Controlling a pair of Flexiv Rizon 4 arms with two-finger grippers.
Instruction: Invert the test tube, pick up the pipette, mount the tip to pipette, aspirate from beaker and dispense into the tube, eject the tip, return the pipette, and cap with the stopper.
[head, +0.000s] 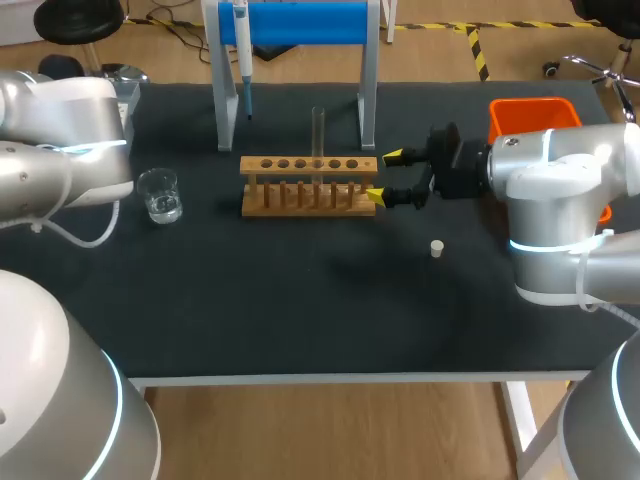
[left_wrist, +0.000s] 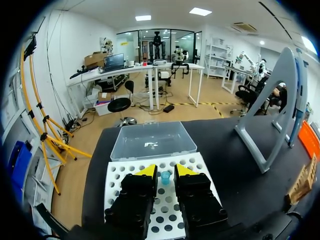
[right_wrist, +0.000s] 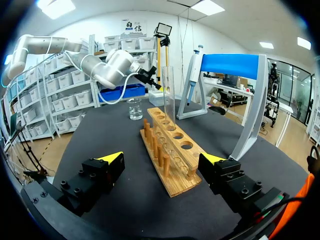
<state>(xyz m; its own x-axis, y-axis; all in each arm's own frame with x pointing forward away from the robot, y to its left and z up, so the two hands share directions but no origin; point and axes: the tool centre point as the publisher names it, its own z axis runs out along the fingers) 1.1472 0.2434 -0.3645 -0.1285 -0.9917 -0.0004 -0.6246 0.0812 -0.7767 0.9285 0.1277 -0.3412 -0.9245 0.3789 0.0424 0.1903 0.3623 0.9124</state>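
Right end effector (head: 384, 177) wide open beside wooden rack (head: 309, 186)

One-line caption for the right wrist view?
Open right end effector facing the wooden rack, one test tube upright in it.

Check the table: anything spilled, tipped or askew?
Nothing stands out: the test tube stands upright in the rack, the beaker is upright with no spill, the pipette hangs on its stand, the stopper sits on the table.

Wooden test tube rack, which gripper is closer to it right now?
Right. The right gripper sits at the end of the wooden rack, fingers open; the left gripper is over the white tip box, well away from it.
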